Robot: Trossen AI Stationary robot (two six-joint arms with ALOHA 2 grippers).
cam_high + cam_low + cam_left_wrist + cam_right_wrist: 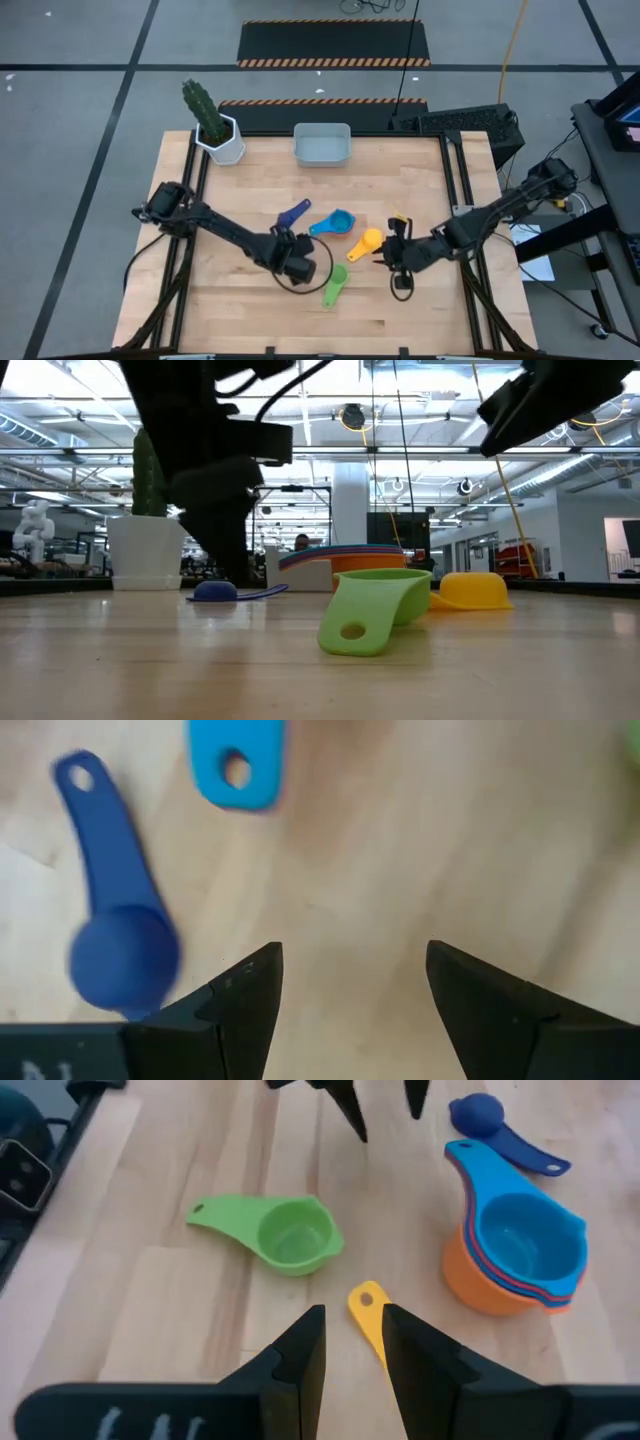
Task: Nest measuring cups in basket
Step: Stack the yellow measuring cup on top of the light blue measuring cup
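The left gripper (pixel 291 262) hangs just above bare wood slightly below the table's centre, its fingers (pixel 245 1010) parted with only board between them; it holds nothing. The dark blue cup (pixel 293 214) lies at its 12 o'clock, close by but apart from it, bowl down. The light blue cup (pixel 337 222) sits nested on top of a stack whose lowest visible cup is orange (pixel 475 1290), at the gripper's 1 o'clock. The green cup (pixel 335 285) lies upright at its 4 o'clock, near the gripper, handle toward the table's near edge.

The right gripper (pixel 392 252) hovers right of centre. Its fingers (pixel 300 1355) stand narrowly apart with the tip of the yellow cup's handle (pixel 367 1302) just ahead of the gap; they do not grip it. The yellow cup (pixel 366 242) lies bowl down, at 9 o'clock from this gripper.

The basket (pixel 322 144) stands at the far edge of the table (pixel 250 320), at 12 o'clock from the cups and well apart from them, with open board between. A white pot holding a cactus (pixel 220 135) stands at the far left corner, at the basket's 9 o'clock. The near strip of the table, at 6 o'clock from both grippers, is open wood. Dark rails run along the left and right edges.

No readable writing shows on any cup, the basket or the pot.
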